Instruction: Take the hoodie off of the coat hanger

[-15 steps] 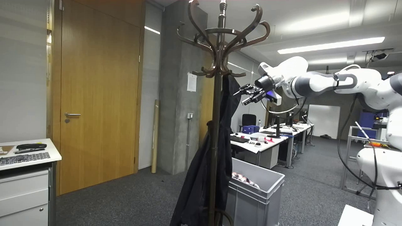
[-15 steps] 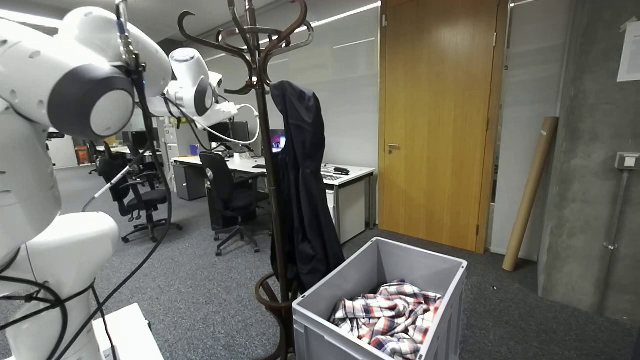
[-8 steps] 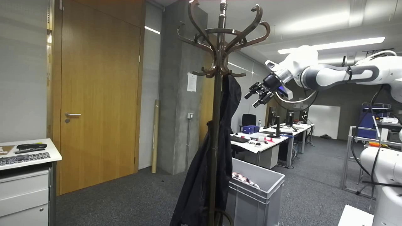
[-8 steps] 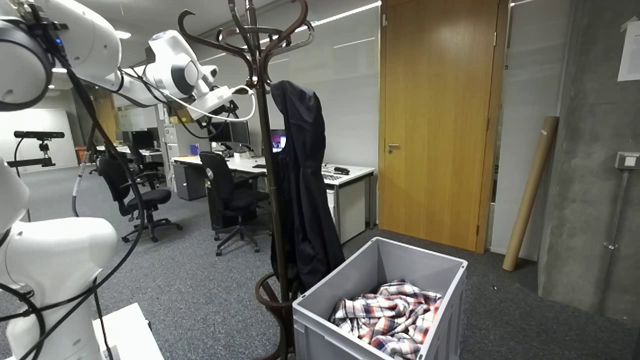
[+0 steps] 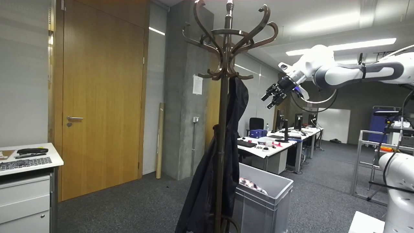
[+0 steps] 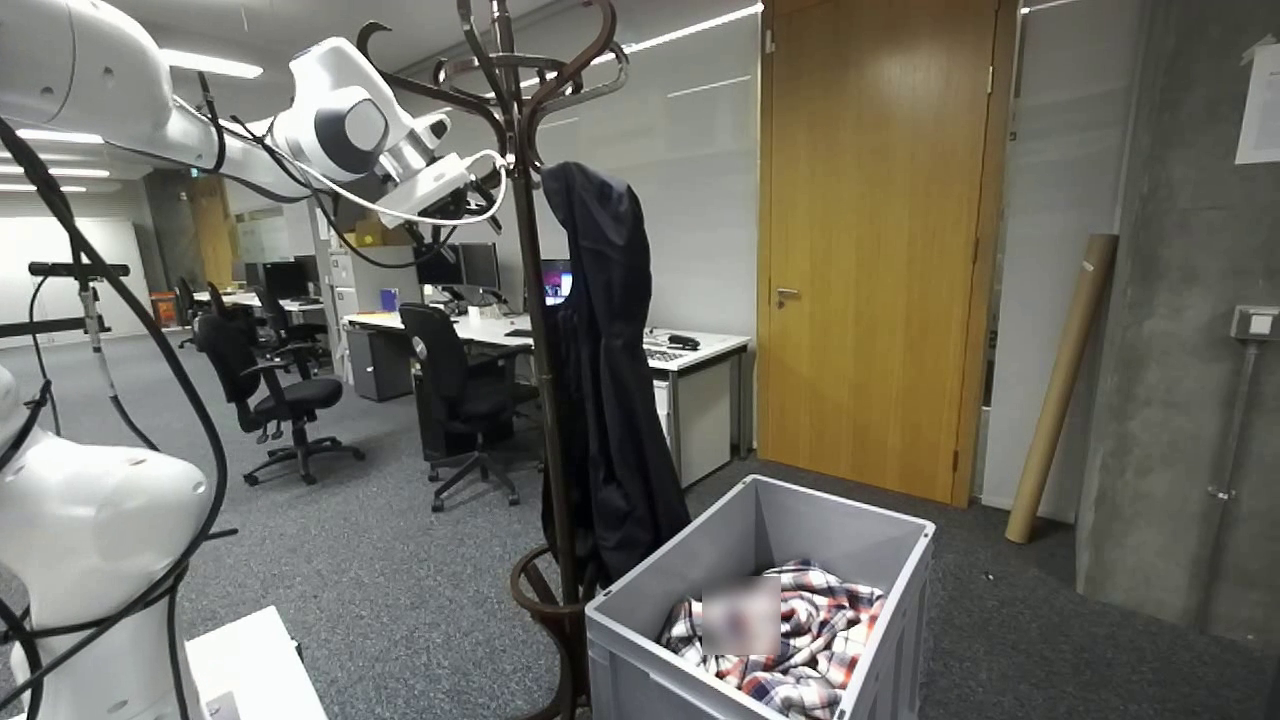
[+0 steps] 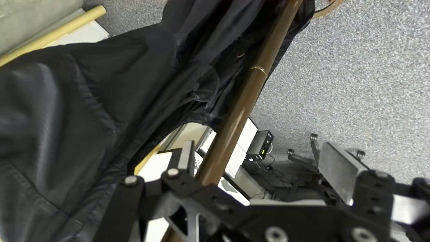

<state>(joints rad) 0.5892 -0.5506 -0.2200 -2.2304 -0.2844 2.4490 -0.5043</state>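
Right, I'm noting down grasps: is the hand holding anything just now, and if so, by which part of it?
Nothing is held. The hand is open, with a visible gap between it and the hoodie, which hangs on the coat hanger.

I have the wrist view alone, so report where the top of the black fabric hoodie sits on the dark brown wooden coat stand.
Observer: In both exterior views, the black fabric hoodie hangs with its top right at the lower curled hooks of the dark brown wooden coat stand.
Operator: State whether my black two-finger gripper touches the hoodie.
Observer: It doesn't: an exterior view shows a gap between the fingertips and the cloth.
Operator: Name what stands near the foot of the stand, outside my picture.
Observer: A grey open-topped plastic bin holding a crumpled red, white and navy plaid garment.
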